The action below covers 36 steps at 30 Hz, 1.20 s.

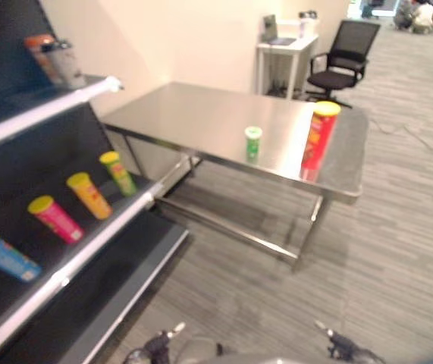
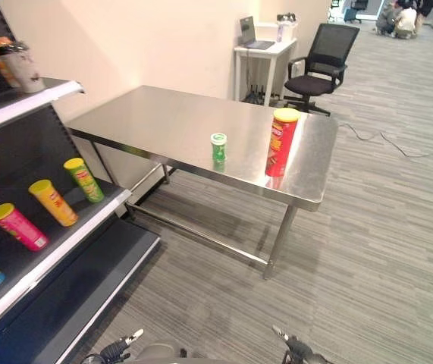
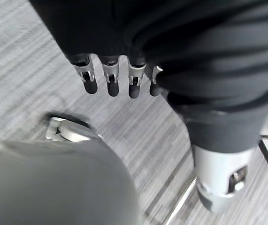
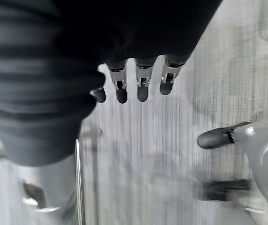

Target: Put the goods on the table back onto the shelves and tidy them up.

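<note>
Both hands hanging relaxed, empty; 4 cans shelved, 2 cans left on table.

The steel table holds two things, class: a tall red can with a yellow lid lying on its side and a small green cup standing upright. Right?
Not quite. In the right eye view the tall red can stands upright beside the small green cup on the steel table.

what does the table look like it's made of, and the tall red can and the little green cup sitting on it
The table looks like brushed stainless steel: silver-grey, with soft reflections of both items on its top. The tall red can looks like a printed cardboard tube with a yellow plastic lid, though the wall material can't be confirmed. The small green cup seems to be plastic or coated paper with a pale lid.
</note>
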{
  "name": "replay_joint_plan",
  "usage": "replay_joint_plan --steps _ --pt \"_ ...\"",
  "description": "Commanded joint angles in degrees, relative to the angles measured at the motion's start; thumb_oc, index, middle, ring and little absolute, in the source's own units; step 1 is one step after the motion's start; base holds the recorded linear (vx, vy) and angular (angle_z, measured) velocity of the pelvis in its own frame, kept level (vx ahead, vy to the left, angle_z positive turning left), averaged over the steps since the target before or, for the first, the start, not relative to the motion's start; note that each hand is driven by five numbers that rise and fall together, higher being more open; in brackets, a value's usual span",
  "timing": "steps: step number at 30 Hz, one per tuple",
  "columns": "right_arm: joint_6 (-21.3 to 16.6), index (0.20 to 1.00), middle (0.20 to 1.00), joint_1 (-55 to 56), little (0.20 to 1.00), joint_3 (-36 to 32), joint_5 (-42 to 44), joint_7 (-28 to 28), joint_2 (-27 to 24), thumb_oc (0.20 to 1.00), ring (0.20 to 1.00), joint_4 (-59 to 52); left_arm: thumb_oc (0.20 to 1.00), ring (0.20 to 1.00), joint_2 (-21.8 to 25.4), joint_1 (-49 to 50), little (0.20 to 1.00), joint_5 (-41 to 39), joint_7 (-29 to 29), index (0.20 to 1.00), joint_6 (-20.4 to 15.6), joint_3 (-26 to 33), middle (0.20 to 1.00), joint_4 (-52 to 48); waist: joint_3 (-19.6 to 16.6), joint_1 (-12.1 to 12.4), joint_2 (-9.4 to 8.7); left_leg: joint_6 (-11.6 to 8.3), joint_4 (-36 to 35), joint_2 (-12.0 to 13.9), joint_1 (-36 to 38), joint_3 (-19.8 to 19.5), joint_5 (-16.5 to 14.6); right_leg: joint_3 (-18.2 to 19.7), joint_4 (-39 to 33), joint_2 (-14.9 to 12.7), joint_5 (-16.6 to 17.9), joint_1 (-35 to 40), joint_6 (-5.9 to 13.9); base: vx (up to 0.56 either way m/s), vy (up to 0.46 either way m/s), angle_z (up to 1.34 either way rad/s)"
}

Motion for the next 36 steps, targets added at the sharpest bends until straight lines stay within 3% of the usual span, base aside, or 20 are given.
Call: replay_joint_plan --steps 1,3,5,6,12,13,14,15,16,17,18,20,26,31,36 --pt "-1.3 1.0 1.0 1.52 1.0 -0.19 -1.85 -0.81 -0.68 1.0 1.0 1.3 1.0 1.0 -3.4 -1.69 1.0 -3.0 -0.2 1.0 -0.67 -1.58 1.0 3.15 2.41 3.11 1.53 2.37 -2.35 -1.56 3.14 -2.95 6.64 1.74 0.07 -1.06 -2.52 1.85 4.64 0.28 0.104 -0.37" --pt "-0.89 1.0 1.0 1.94 1.0 0.75 -3.59 -0.57 -0.31 1.0 1.0 1.93 1.0 1.0 -3.34 -1.69 1.0 -5.16 0.26 1.0 -0.79 0.0 1.0 4.67 3.02 4.09 2.11 1.45 -5.63 -1.98 1.42 -5.29 9.01 4.13 0.07 -0.45 -3.81 3.83 4.36 0.26 0.133 -0.57" --pt "-0.74 1.0 1.0 2.57 1.0 0.54 -5.46 -0.85 0.11 1.0 1.0 2.62 1.0 1.0 -3.28 -1.07 1.0 -7.27 -0.33 1.0 -0.18 2.1 1.0 5.4 1.7 4.18 2.81 2.01 -7.27 -0.37 5.56 -6.2 9.5 5.88 0.39 -0.55 -4.72 4.96 4.78 0.33 0.207 -0.57" --pt "-0.45 1.0 1.0 3.55 1.0 0.39 -6.84 -0.37 0.42 1.0 1.0 3.3 1.0 1.0 -3.08 -0.98 1.0 -7.88 -0.29 1.0 -0.57 2.98 1.0 4.85 0.05 3.75 2.32 2.21 -7.1 -0.34 7.45 -6.26 9.07 6.2 0.78 -2.31 -4.98 5.05 5.28 0.31 0.192 -0.72" --pt "0.23 1.0 1.0 4.23 1.0 1.5 -10.35 0.44 0.96 1.0 1.0 3.62 1.0 1.0 -2.46 -1.33 1.0 -3.42 -0.54 1.0 -0.58 1.78 1.0 5.06 -2.37 3.15 1.28 4.3 -9.51 -0.01 11.62 -2.45 7.12 8.26 3.96 -5.86 -4.22 2.9 8.1 0.21 0.179 -0.46" --pt "0.22 1.0 1.0 3.38 1.0 2.02 -11.58 0.76 1.17 1.0 1.0 3.5 1.0 1.0 -2.39 -1.36 1.0 -2.23 -0.46 1.0 -0.61 1.65 1.0 5.35 -2.27 3.28 1.55 5.3 -10.21 0.1 13.15 -0.73 6.21 8.16 8.81 -6.92 -3.23 0.21 9.5 0.06 0.108 -0.61" --pt "0.22 1.0 1.0 3.38 1.0 2.02 -11.58 0.76 1.17 1.0 1.0 3.5 1.0 1.0 -2.4 -1.36 1.0 -2.22 -0.46 1.0 -0.61 1.65 1.0 5.35 -2.26 3.38 1.55 5.3 -10.22 0.12 13.17 -0.64 6.19 8.27 8.92 -6.91 -3.28 0.14 9.5 0.08 0.182 -0.58" --pt "-0.1 1.0 1.0 2.69 1.0 2.43 -11.58 1.05 1.2 1.0 1.0 2.1 1.0 1.0 -2.02 -1.47 1.0 -1.53 -0.53 1.0 -0.77 1.47 1.0 5.18 -1.23 3.14 2.19 5.89 -10.89 0.26 14.49 0.49 5.97 7.13 15.26 -7.61 -0.69 -3.26 10.73 0.02 0.075 -0.61" --pt "-0.09 1.0 1.0 2.69 1.0 2.43 -11.58 1.05 1.2 1.0 1.0 2.09 1.0 1.0 -2.03 -1.47 1.0 -1.53 -0.53 1.0 -0.77 1.47 1.0 5.19 -1.23 3.16 2.19 5.89 -10.89 0.26 14.48 0.52 5.97 7.16 15.34 -7.61 -0.73 -3.32 10.73 0.05 0.124 -0.42" --pt "-0.37 1.0 1.0 2.38 1.0 2.2 -11.37 0.39 1.18 1.0 1.0 1.11 1.0 1.0 -1.88 -1.53 1.0 -1.07 -0.13 1.0 -0.72 1.48 1.0 5.57 -0.97 2.47 3.04 5.47 -10.9 0.92 15.44 1.72 4.88 2.5 15.18 -9.1 -0.27 -5.85 10.56 0.04 0.05 -0.33" --pt "-0.43 1.0 1.0 2.49 1.0 1.72 -10.81 0.08 0.94 1.0 1.0 1.07 1.0 1.0 -1.78 -1.5 1.0 -0.93 -0.02 1.0 -0.65 1.57 1.0 5.74 -1.12 1.95 3.21 5.17 -10.9 1.24 15.82 2.41 4.23 0.27 12.69 -9.44 -0.29 -6.47 10.18 0.08 0.046 -0.31" --pt "-0.35 1.0 1.0 3.1 1.0 1.1 -10.03 0.16 0.84 1.0 1.0 1.53 1.0 1.0 -1.59 -1.65 1.0 -0.04 0.07 1.0 -0.62 0.75 1.0 6.22 -0.9 0.99 3.07 5.27 -10.9 1.41 16.29 2.86 3.78 -0.6 10.64 -9.23 -0.46 -6.58 9.58 0.06 -0.02 -0.21" --pt "0.79 1.0 1.0 7.49 1.0 -5.89 -5.75 0.74 -1.86 1.0 1.0 7.83 1.0 1.0 -1.08 -0.41 1.0 -0.33 -1.14 1.0 -0.63 3.44 1.0 7.18 -2.46 -1.05 1.35 4.8 -10.9 2.1 17.5 4.64 2.2 3.89 1.18 -7.56 0.67 -2.71 9.64 0.06 -0.069 0.01" --pt "1.16 1.0 1.0 9.29 1.0 -10.87 -3.64 0.22 -4.72 1.0 1.0 10.15 1.0 1.0 -0.65 0.21 1.0 0.2 -1.93 1.0 -0.19 4.28 1.0 7.78 -2.73 -2.77 1.04 4.09 -10.9 2.96 18.01 5.54 1.83 5.56 0.16 -6.75 0.76 -1.75 9.53 0.04 -0.044 -0.1" --pt "1.46 1.0 1.0 10.22 1.0 -18.36 -0.18 -0.94 -11.33 1.0 1.0 12.42 1.0 1.0 0.14 0.97 1.0 0.93 -2.85 1.0 0.34 4.88 1.0 8.02 -3.12 -4.03 1.05 3.51 -10.9 3.68 18.47 6.6 1.41 7.08 0.07 -5.87 0.62 -1.9 9.61 0.02 -0.047 -0.32"
